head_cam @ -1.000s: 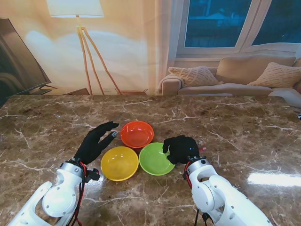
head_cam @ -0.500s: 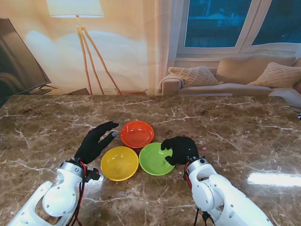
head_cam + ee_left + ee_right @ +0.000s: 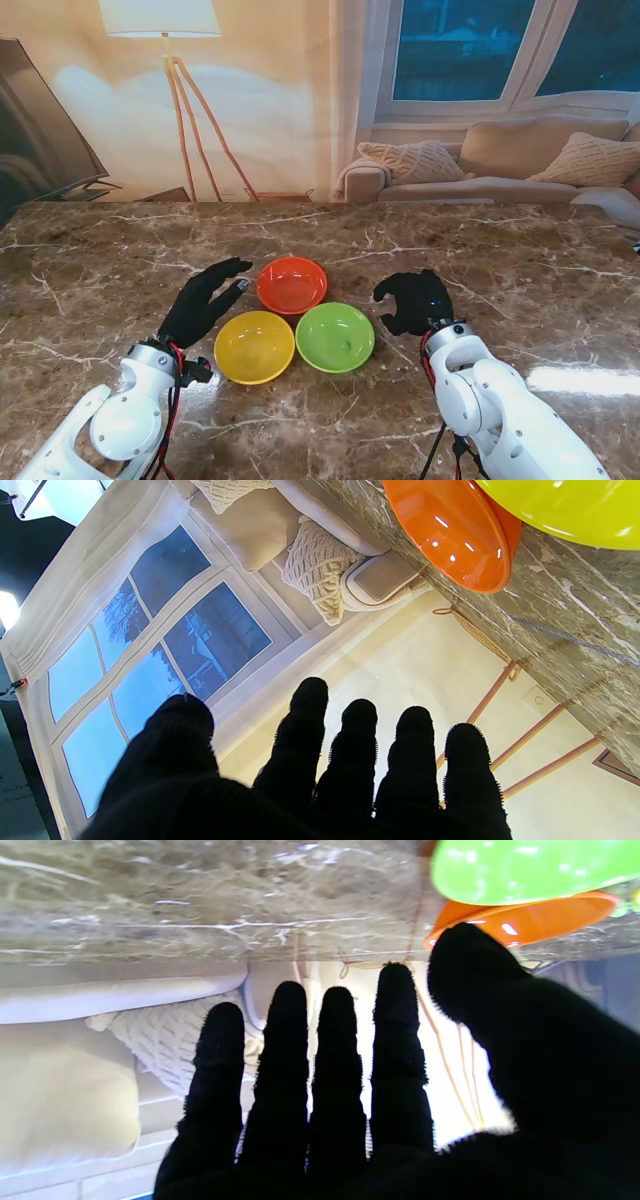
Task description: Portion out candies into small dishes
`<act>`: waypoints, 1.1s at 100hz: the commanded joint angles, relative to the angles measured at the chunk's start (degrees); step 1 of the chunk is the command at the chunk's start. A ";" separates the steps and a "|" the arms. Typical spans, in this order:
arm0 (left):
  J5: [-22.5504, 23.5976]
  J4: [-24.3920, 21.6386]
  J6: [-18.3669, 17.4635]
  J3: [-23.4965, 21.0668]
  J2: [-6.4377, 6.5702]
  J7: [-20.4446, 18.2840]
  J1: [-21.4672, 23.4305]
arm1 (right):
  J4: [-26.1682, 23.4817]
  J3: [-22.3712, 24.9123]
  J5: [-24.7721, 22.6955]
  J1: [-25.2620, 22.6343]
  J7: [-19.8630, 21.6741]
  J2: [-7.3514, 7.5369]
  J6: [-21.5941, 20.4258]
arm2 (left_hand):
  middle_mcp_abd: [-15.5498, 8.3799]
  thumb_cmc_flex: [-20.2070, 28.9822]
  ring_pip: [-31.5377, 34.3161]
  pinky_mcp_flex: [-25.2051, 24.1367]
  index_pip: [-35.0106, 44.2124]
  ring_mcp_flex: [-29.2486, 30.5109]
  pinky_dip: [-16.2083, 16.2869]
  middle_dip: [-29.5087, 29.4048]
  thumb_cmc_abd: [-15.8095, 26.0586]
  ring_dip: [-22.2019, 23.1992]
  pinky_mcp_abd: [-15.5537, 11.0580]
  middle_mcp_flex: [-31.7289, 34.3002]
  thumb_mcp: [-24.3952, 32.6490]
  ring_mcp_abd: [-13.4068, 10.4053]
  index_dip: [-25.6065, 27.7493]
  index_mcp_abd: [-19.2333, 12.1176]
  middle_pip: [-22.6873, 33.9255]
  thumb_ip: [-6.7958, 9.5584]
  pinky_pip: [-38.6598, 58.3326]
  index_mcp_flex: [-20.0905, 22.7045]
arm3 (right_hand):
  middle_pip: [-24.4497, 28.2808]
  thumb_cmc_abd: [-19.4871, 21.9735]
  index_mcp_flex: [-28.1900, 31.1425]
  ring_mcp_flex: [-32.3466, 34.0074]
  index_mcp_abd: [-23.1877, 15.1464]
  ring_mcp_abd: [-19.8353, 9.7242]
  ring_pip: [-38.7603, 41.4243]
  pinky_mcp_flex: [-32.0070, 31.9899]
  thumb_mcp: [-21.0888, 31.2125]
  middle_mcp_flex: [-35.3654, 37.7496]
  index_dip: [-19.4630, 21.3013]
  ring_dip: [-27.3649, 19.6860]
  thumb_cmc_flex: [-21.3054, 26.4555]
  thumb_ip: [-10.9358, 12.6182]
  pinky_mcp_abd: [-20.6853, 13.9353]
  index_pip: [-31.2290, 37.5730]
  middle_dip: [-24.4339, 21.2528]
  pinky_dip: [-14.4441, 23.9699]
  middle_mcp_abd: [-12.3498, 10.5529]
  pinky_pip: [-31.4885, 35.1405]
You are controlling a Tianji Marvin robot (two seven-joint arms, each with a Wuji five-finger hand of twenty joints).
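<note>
A lit tripod floor lamp [image 3: 165, 60] glows against a cream wall beside a cushioned beige sofa [image 3: 500, 165] under dark-blue windows [image 3: 460, 50], behind the brown marble table [image 3: 540, 270].

Beyond the marble table [image 3: 520, 260] — a floor lamp [image 3: 170, 60], sofa [image 3: 500, 165] with cushions, and perhaps a television [image 3: 40, 130].

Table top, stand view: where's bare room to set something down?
Bare marble table to the right of the right hand, and left of the left hand. Also the strip farther from me beyond the orange dish. Crowded: orange, yellow dish and green dish cluster together between the hands.
</note>
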 commanded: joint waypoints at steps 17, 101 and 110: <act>0.25 0.11 0.66 0.02 0.07 -0.14 0.23 | 3.05 1.21 0.16 1.63 3.34 0.94 4.45 | 0.50 -0.14 -0.72 -0.70 0.04 -0.73 -0.80 0.13 -0.30 -0.74 0.43 -0.16 -1.15 -1.02 1.04 -1.01 -0.75 0.74 -1.04 0.17 | -0.53 0.95 -1.58 -8.58 -0.34 -0.31 -2.02 -4.92 4.67 -8.35 1.89 -3.35 2.56 3.76 -1.05 -0.67 -2.05 -0.15 1.91 -4.64; 0.18 0.57 1.41 -0.14 0.16 -0.75 -0.29 | 22.26 -3.59 4.48 10.12 -3.13 0.28 11.13 | 0.52 0.03 -0.73 -1.19 0.07 -0.73 -1.00 0.14 -0.40 -0.73 0.33 -0.07 -1.11 -1.05 1.07 -0.96 -0.76 0.75 -1.45 0.25 | 3.62 -0.28 -3.00 -23.04 -4.51 -0.68 2.09 -12.07 1.04 -21.41 7.03 -5.49 3.21 -3.47 -3.25 8.53 -4.59 1.59 3.77 -6.53; 0.16 0.64 1.49 -0.12 0.19 -0.90 -0.39 | 22.93 -3.57 4.92 10.22 -3.74 0.17 11.11 | 0.52 0.06 -0.74 -1.14 0.08 -0.72 -1.05 0.15 -0.38 -0.73 0.32 -0.04 -1.10 -1.07 1.07 -1.01 -0.75 0.74 -1.54 0.28 | 3.63 -0.10 -3.30 -23.00 -4.27 -0.72 2.11 -12.01 1.44 -21.33 6.80 -5.47 3.25 -2.78 -3.25 8.13 -4.61 1.56 3.75 -6.47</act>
